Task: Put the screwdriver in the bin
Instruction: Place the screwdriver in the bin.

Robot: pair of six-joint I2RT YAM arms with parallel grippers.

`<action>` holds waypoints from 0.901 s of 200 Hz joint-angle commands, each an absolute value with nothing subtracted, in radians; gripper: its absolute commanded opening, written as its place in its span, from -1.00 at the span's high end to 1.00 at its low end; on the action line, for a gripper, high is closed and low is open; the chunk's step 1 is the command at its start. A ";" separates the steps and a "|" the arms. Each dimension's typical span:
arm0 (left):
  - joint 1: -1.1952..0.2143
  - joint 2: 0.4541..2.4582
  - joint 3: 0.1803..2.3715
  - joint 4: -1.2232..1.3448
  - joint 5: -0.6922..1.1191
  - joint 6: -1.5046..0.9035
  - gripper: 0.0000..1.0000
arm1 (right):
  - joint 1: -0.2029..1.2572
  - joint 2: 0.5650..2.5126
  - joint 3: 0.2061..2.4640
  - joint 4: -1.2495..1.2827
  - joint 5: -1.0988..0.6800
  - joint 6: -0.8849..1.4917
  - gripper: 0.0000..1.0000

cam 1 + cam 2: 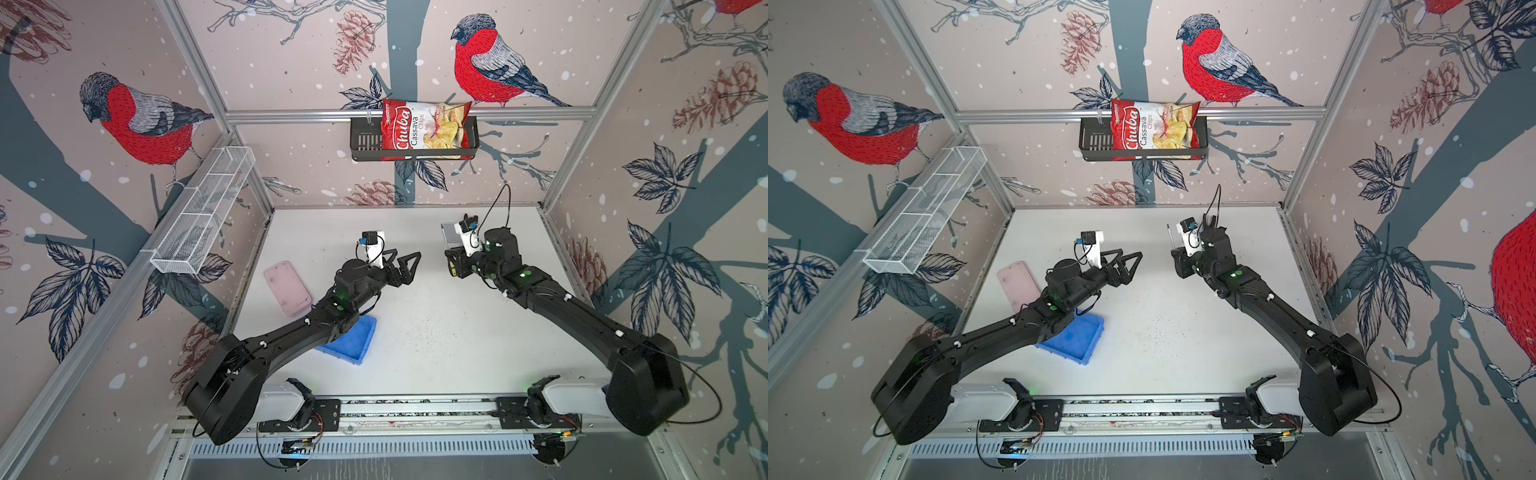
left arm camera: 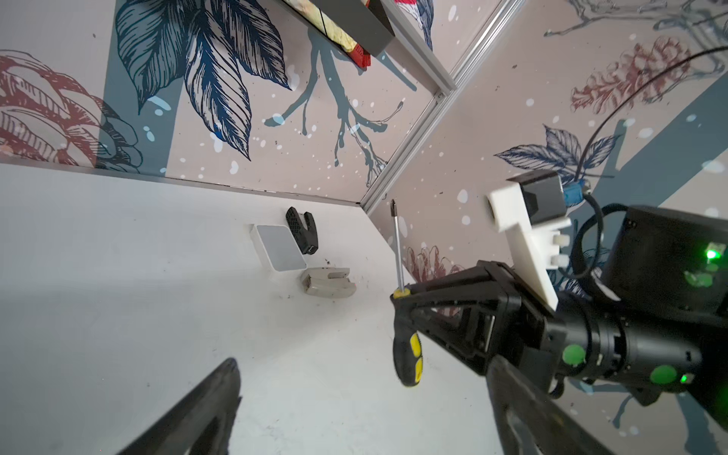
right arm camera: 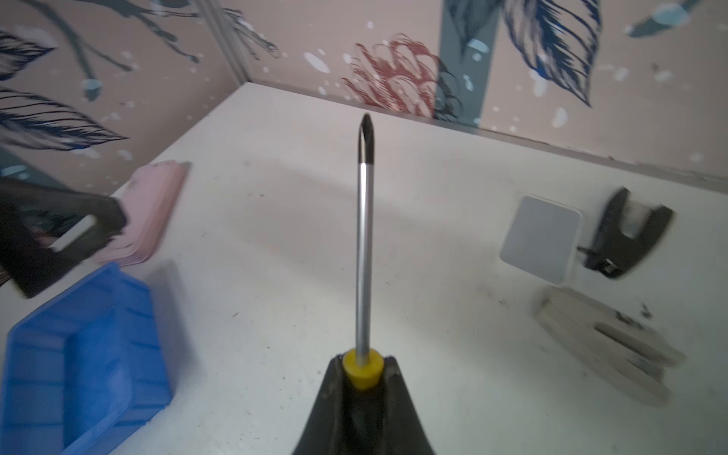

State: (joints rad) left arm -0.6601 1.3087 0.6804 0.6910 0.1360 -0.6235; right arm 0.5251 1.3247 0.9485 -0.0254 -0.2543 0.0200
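Yellow-and-black, the screwdriver (image 2: 409, 354) has its handle pinched between the jaws of the right gripper (image 3: 362, 366), which are closed narrow on it just behind the yellow collar. The bare shaft stands up out of the jaws, crosswise to the fingers. Most of the chunky handle hangs out of the jaws on the other side, clear of the table (image 1: 436, 332).

The left gripper (image 1: 405, 259) is empty, its jaws spread wide and facing the right jaws across a gap. The bin (image 1: 353, 345) lies well behind the left jaws, partly under the left forearm, and well off to one side of the right jaws.

The hold looks like the first risk. It sits at one end of the handle, so a quick swing could let the heavy end pivot in the pads and slip out. The right wrist view is blurred, so how much pad bites on the handle is probably not much, but I cannot be sure.

The second risk is the left arm over the bin: carrying the tool straight across would bring the two arms together. If the tool is passed over instead, letting go before the wide jaws close would drop it.

Last, the bin's walls are low, so a release from high up could bounce the tool out or leave the shaft resting on the rim.
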 commanded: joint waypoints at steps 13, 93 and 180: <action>-0.659 1.310 0.684 0.786 0.168 -0.731 -0.81 | 0.572 1.342 0.983 0.050 -0.397 -0.087 1.00; -0.658 1.325 0.686 0.835 0.206 -0.770 -0.19 | 0.630 1.356 1.059 -0.068 -0.474 -0.205 1.00; -0.658 1.378 0.677 0.921 0.262 -0.820 0.61 | 0.669 1.374 1.088 -0.103 -0.487 -0.229 1.00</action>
